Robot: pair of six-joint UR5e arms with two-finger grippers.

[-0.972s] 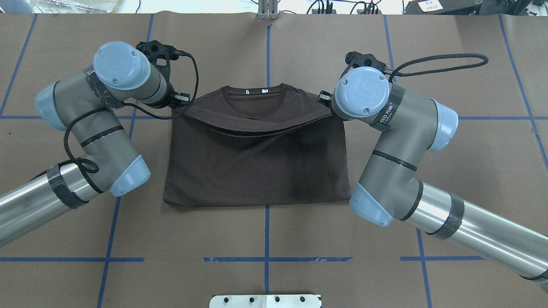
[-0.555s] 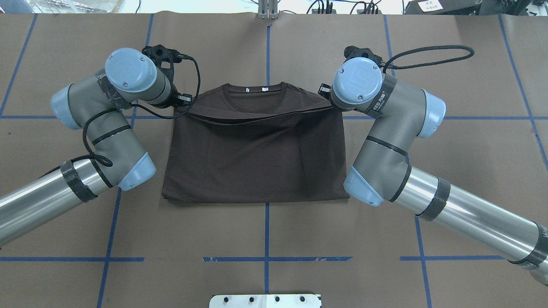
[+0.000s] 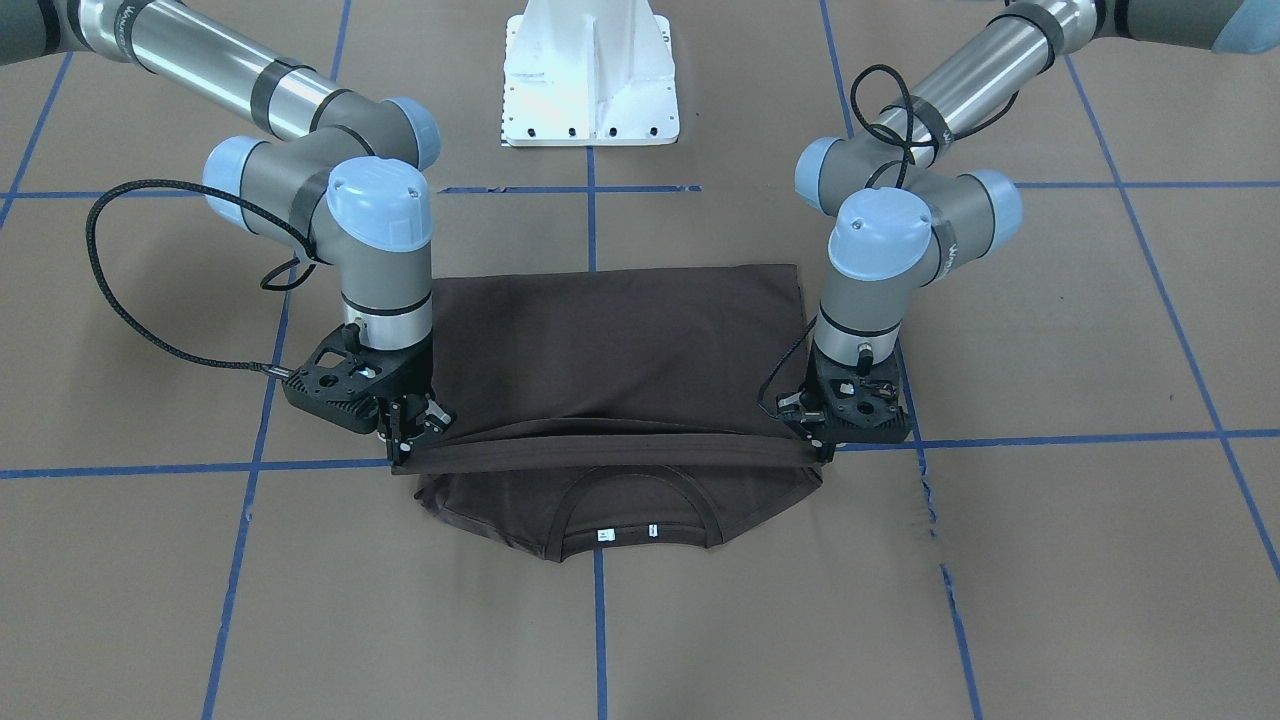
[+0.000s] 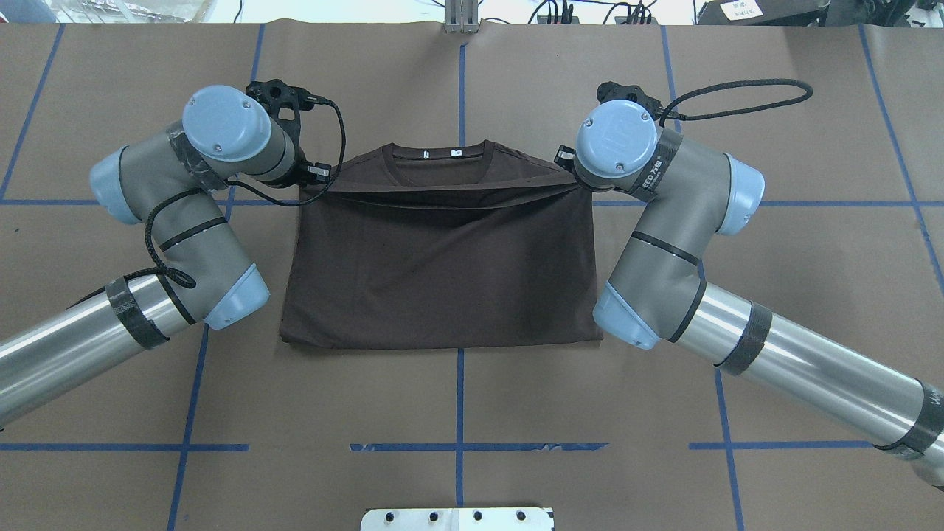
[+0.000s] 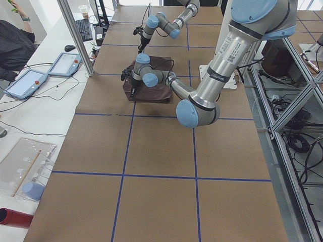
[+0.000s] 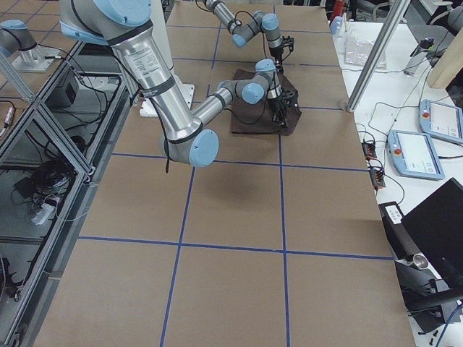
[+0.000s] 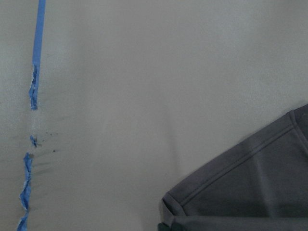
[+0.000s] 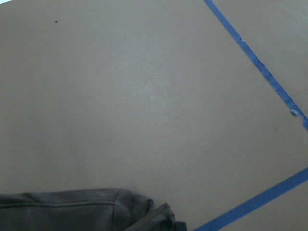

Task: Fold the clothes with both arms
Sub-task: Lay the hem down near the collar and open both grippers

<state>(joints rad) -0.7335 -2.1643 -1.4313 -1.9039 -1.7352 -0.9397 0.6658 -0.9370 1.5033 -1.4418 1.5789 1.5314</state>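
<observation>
T-shirt: the dark brown T-shirt [image 4: 442,273] lies on the table [image 4: 811,310] between the two arms, folded over itself; the free edge of the top layer is stretched taut and slightly raised, just short of the collar [image 3: 633,490].
Collar: on the side away from the robot, with white tags [image 3: 627,533] showing inside the neck.
Left gripper [image 3: 822,442]: clamped on one end of the taut edge; its fingertips are mostly buried in cloth.
Right gripper [image 3: 405,445]: pinching the other end of the same edge.
Left arm [image 4: 184,221] and right arm [image 4: 664,221]: in the overhead view their wrists cover both grippers almost wholly.
Wrist views: each shows a corner of brown cloth at the bottom edge; only the tips of the fingers are in frame.
Side views: the grippers are too small to read.
Lower layers: mostly hidden beneath the top fold.
</observation>
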